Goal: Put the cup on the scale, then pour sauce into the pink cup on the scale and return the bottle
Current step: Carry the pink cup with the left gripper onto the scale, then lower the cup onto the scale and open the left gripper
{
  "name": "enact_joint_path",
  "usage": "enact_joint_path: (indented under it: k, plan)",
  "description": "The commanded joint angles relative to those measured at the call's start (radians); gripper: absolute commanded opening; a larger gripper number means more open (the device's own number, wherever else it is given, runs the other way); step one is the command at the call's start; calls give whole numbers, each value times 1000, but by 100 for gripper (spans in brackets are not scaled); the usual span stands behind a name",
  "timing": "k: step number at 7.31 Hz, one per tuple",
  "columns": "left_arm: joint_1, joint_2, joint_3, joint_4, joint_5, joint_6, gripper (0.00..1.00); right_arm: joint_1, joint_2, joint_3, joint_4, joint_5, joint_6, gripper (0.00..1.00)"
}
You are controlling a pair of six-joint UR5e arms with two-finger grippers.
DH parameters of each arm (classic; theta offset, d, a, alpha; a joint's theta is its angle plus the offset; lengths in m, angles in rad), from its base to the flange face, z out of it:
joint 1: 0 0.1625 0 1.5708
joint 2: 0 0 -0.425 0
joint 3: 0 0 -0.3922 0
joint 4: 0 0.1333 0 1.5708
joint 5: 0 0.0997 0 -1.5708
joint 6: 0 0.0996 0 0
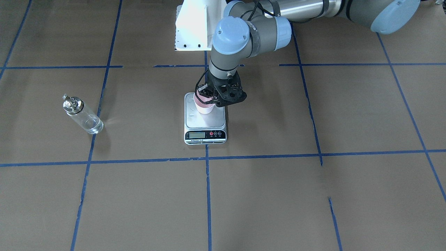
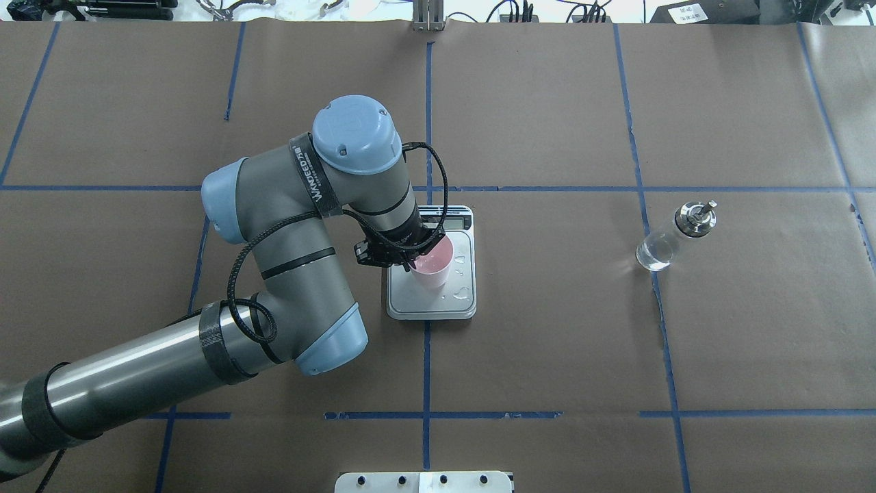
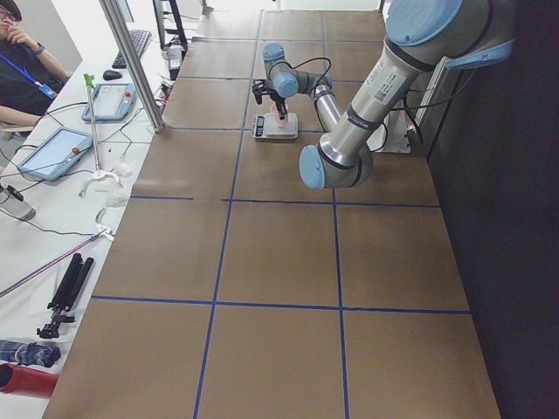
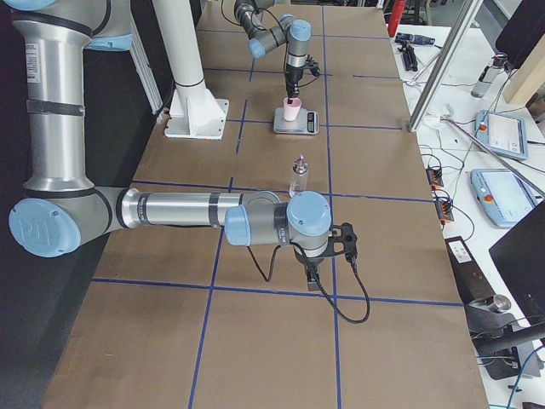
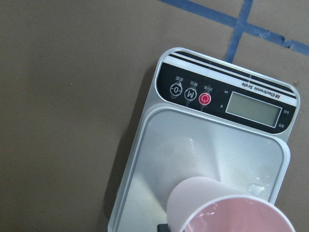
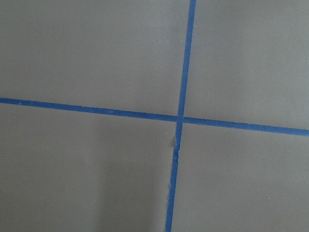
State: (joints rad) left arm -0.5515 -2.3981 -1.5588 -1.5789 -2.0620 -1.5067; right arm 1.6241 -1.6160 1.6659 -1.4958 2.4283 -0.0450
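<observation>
The pink cup [image 1: 205, 105] [image 2: 432, 264] sits low over the steel platform of the scale [image 1: 205, 122] [image 2: 431, 305], with my left gripper [image 1: 208, 98] [image 2: 415, 259] shut on its rim. Whether the cup's base touches the platform I cannot tell. In the left wrist view the cup [image 5: 227, 208] fills the bottom edge above the scale [image 5: 193, 145], whose display faces away from me. The clear bottle [image 1: 83, 115] [image 2: 674, 236] [image 4: 298, 177] with its metal cap stands upright on my right side. My right gripper [image 4: 314, 274] hovers low over the paper near me; I cannot tell its state.
Water drops [image 2: 462, 294] lie on the scale's platform beside the cup. The white arm mount [image 1: 193, 24] stands at my edge of the table. Blue tape lines [image 6: 181, 118] cross the brown paper. A side bench holds tablets [image 3: 52, 153], and a person [image 3: 17, 52] sits there.
</observation>
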Motion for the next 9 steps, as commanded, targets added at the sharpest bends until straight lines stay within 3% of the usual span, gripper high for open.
enact_joint_path:
  k: [1,4,6,7,9]
  plan:
    - [-1,7,3,-18,2,5,99,0,2,0,0,2,0,100]
    - [-8,10,-29,-9,6,10,100,0,-10,35,-4,12,4,100]
    - [-27,81,-171,48,2,48,100,-4,-31,92,-6,-1,37,100]
    - [-39,105,-263,136,2,104,100,-22,-51,142,-33,-2,43,100]
    - [-103,231,-442,162,-1,166,100,-97,-77,330,-139,-15,242,100]
